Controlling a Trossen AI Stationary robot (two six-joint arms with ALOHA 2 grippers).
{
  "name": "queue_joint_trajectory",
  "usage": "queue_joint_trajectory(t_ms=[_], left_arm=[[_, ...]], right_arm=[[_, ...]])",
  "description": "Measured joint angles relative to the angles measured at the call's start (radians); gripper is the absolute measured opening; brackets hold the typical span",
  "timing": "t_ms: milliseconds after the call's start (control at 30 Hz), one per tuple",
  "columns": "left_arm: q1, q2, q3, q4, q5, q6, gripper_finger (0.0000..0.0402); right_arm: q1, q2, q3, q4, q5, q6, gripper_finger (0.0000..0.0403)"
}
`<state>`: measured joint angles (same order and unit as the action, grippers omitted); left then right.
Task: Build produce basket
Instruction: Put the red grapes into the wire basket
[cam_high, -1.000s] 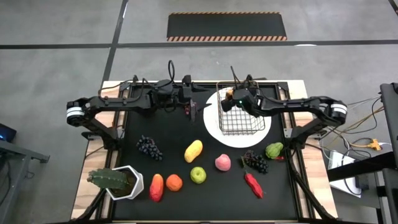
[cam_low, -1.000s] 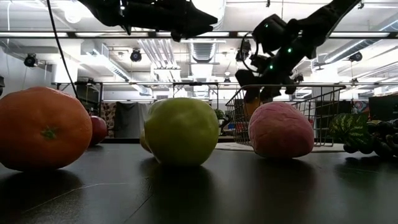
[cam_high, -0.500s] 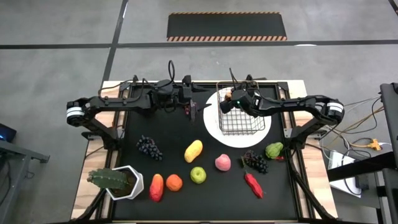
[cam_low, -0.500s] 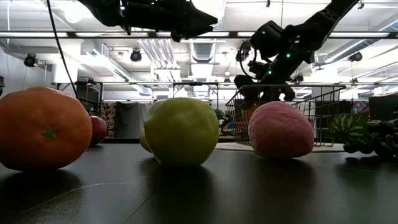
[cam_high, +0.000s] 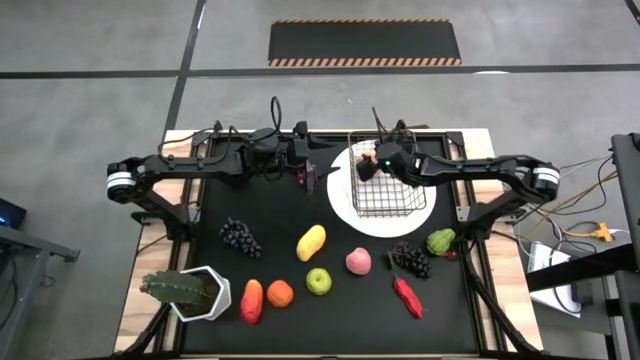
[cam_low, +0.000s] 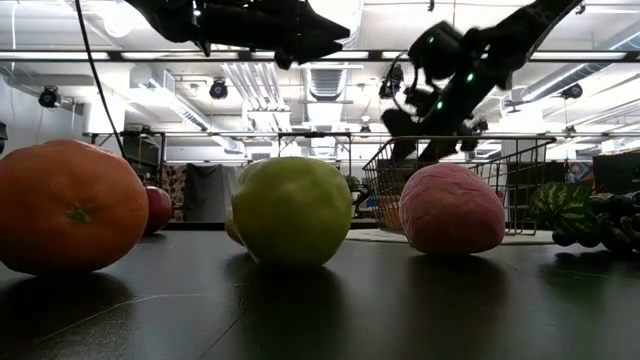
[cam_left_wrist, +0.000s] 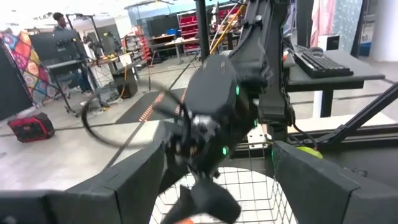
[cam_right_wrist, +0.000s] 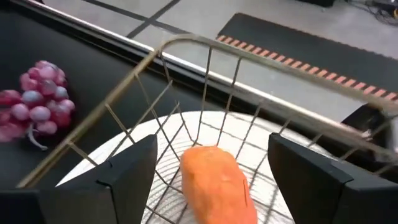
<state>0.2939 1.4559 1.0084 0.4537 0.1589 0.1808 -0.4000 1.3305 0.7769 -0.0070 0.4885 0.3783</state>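
Most produce, like the apple (cam_high: 318, 281), waits on the near table. Farther back, the right gripper (cam_high: 366, 168) has lifted with fingers spread, leaving an orange piece (cam_right_wrist: 216, 182) in the basket (cam_high: 389, 206); one item delivered. Left gripper (cam_high: 312, 175) idles beside, state unclear.

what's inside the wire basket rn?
One orange piece of produce lies inside the basket, seen between the right gripper's open jaws. The basket sits on a white plate. The gripper hides part of the basket's interior from above.
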Motion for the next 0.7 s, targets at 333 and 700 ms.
queue_joint_trajectory(t_ms=[333, 700], left_arm=[[-0.001, 0.0, 0.0, -0.238, -0.039, -0.022, 0.0279], [0.039, 0.011, 0.009, -0.67, -0.465, -0.357, 0.0279]], right_arm=[[0.007, -0.314, 0.0, -0.135, -0.32, -0.095, 0.0262], [0.116, -0.496, 0.0, -0.173, -0.522, -0.161, 0.0235]])
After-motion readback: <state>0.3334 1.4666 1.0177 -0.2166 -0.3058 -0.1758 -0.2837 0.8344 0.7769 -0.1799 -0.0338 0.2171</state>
